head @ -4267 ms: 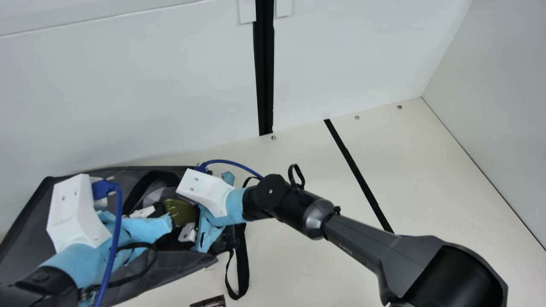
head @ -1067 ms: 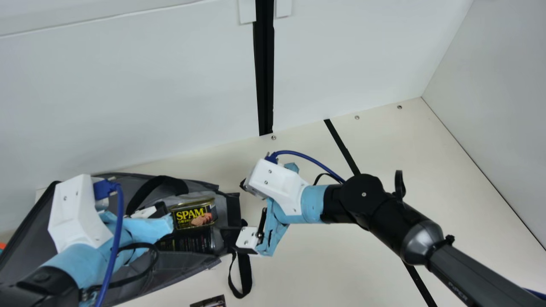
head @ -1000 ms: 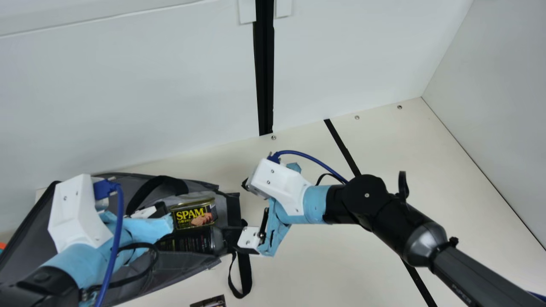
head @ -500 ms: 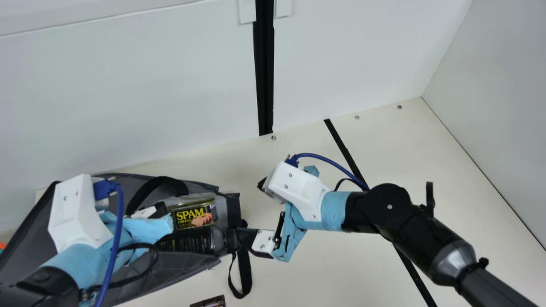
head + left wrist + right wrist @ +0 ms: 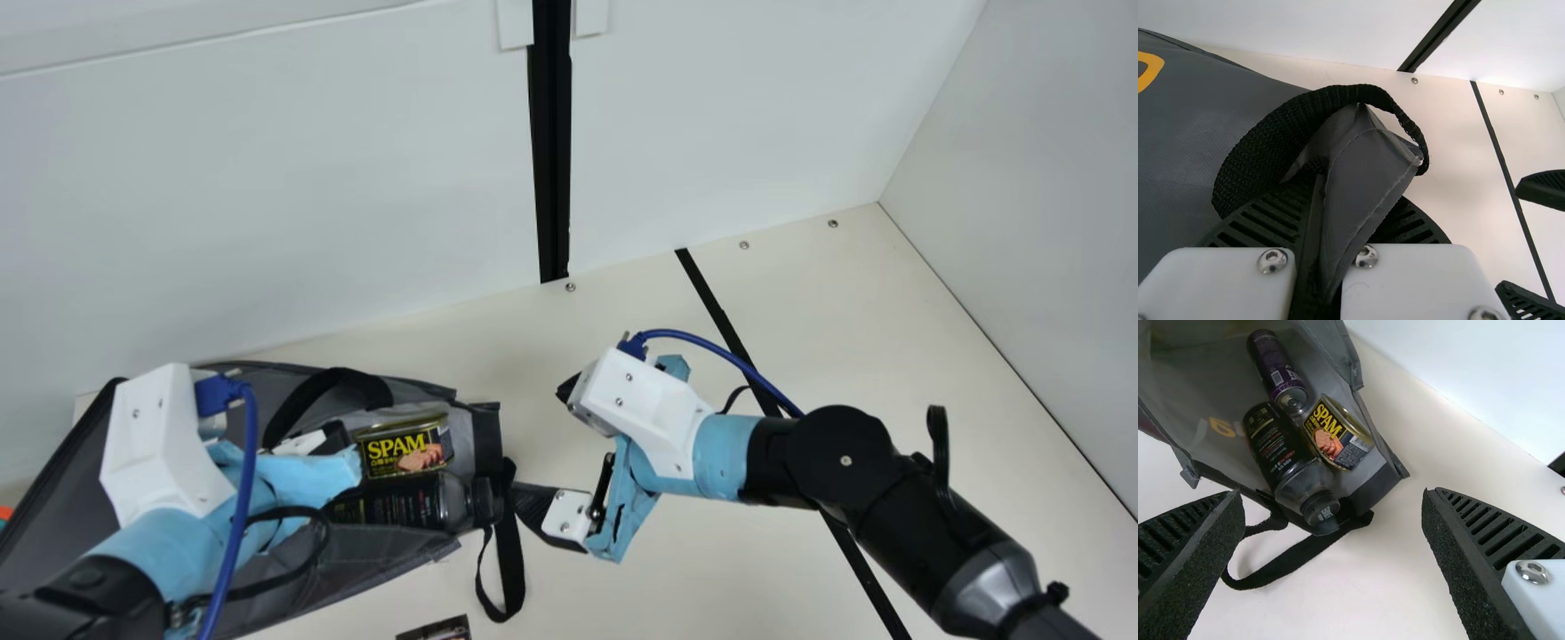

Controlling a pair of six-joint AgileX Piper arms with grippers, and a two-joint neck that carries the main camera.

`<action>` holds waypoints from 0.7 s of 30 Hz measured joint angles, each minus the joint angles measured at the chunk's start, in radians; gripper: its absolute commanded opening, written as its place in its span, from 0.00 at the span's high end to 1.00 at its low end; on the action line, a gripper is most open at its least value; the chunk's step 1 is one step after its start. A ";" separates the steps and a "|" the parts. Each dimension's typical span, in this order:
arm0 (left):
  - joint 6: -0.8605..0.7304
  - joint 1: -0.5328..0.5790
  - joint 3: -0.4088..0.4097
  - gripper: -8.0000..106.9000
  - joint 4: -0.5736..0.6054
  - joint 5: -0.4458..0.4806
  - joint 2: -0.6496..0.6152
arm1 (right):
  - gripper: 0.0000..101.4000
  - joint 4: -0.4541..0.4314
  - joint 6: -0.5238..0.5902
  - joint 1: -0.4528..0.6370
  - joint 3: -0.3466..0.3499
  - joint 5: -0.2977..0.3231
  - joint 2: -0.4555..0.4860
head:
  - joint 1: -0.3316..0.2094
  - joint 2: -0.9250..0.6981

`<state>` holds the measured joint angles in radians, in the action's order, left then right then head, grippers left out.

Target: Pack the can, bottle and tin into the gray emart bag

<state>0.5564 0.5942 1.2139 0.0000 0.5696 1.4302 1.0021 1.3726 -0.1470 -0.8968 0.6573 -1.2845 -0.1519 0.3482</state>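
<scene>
The gray emart bag (image 5: 378, 547) lies on its side on the table (image 5: 711, 560). Its mouth is open and faces the right arm's side. The left gripper (image 5: 307, 476) is pinching a fold of the bag's gray cloth tight between its two fingers. A black strap (image 5: 1261, 143) loops around that fold. The right gripper (image 5: 542, 444) is outside the bag, near its mouth. Its two fingers are spread wide, with nothing between them.

All three things are in the bag. The tin (image 5: 404, 446) is yellow and black, with a gold rim, and it is tipped over a bit. The bottle (image 5: 400, 502) is dark and lies down just beside the tin, with its black cap (image 5: 486, 500) at the bag's mouth. The purple can (image 5: 1275, 367) lies deeper inside, with its silver end close to the tin and the bottle.

Another strap (image 5: 511, 591) comes out by the mouth and makes a loop on the table. A small dark thing (image 5: 436, 630) is on the table too, at the main view's bottom edge.
</scene>
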 measured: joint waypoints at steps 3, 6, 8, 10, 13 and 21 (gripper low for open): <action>0.000 0.000 0.000 0.84 0.000 0.000 0.000 | 0.10 -0.014 -0.008 0.010 0.007 0.000 0.017 | 0.000 -0.002; 0.000 0.000 0.000 0.84 0.000 0.000 0.000 | 0.10 -0.027 -0.023 0.023 0.011 0.005 0.034 | 0.000 0.000; 0.000 0.000 0.000 0.84 0.000 0.000 0.000 | 0.10 -0.036 -0.032 0.034 0.015 0.008 0.048 | 0.000 0.000; 0.000 0.000 0.000 0.84 0.000 0.000 0.000 | 0.10 -0.045 -0.038 0.044 0.019 0.016 0.060 | 0.000 -0.002; 0.000 0.000 0.000 0.84 0.000 0.000 0.000 | 0.10 -0.054 -0.050 0.063 0.022 0.023 0.079 | 0.000 0.000; 0.000 0.000 0.000 0.84 0.000 0.000 0.000 | 0.10 -0.095 -0.081 0.125 0.030 0.046 0.134 | 0.000 0.000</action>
<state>0.5564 0.5942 1.2139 0.0000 0.5696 1.4302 0.9072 1.2918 -0.0224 -0.8670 0.7036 -1.1507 -0.1519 0.3482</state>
